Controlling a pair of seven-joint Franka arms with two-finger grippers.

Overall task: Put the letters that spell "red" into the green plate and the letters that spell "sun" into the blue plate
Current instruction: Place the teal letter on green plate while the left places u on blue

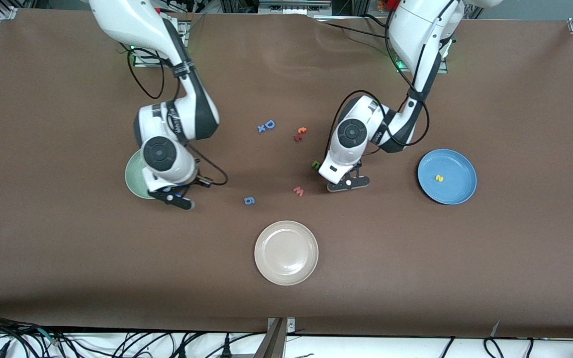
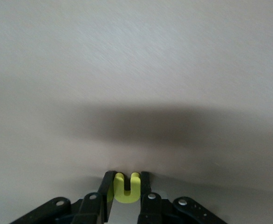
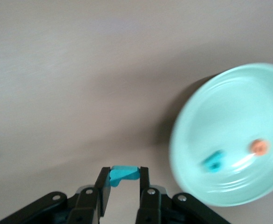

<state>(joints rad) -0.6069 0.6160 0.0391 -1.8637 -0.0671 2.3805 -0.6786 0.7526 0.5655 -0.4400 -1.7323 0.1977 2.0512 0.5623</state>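
We see the left gripper (image 2: 126, 186) clamped on a yellow-green letter (image 2: 127, 188), low over the table near the pink w (image 1: 299, 191). The right gripper (image 3: 124, 179) pinches a teal letter (image 3: 123, 173) beside the green plate (image 3: 197, 140), which holds an orange letter (image 3: 259, 147) and a second teal letter (image 3: 213, 161). The blue plate (image 1: 458, 194), toward the left arm's end, carries a yellow letter (image 1: 438, 177).

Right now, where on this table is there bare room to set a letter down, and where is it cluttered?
Bare cloth lies between the white plate and the blue plate, and along the edge nearest the front camera. The middle is crowded: blue letters, red letters, a pink letter.
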